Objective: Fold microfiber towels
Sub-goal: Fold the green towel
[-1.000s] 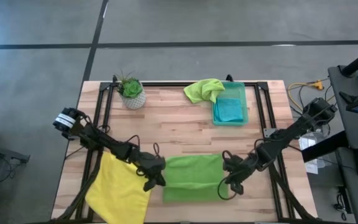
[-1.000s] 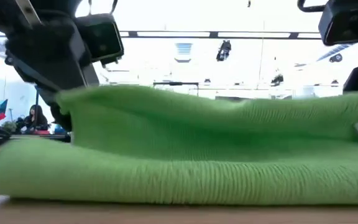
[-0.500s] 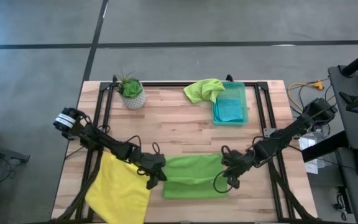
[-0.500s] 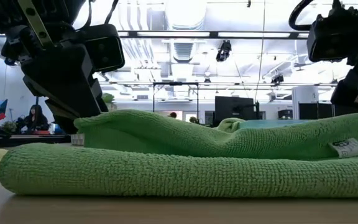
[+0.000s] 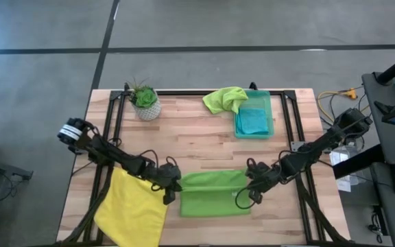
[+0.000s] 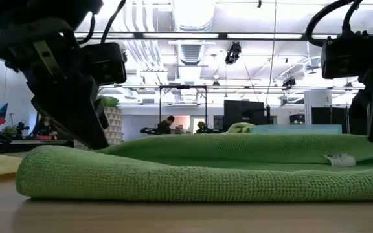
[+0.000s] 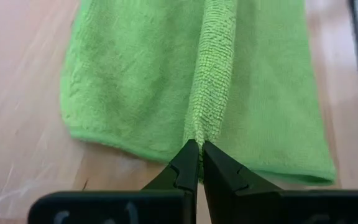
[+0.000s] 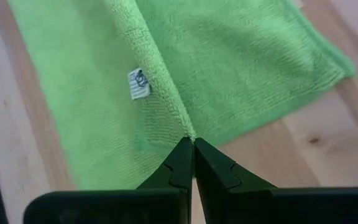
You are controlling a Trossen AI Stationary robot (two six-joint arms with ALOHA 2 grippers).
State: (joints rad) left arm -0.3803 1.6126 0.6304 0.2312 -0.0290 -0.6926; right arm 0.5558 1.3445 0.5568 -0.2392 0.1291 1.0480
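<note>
While both fingers pinch: lime towel (image 5: 214,194) folded at table's (image 5: 197,140) 6 o'clock edge.
Left gripper (image 7: 200,155): clamps towel's 9 o'clock end.
Right gripper (image 8: 192,149): clamps 3 o'clock end.
Right wrist and low views: white tag (image 8: 138,83).

Folded lime green towel (image 5: 214,193) beside flat yellow towel (image 5: 130,213)

Nothing readable anywhere, honestly. The only thing close is a small white tag (image 8: 137,83) sewn on the lime green towel (image 8: 185,68), centre-left of the right wrist view. It has a dark mark on it, but I can't make out what it says.
</note>
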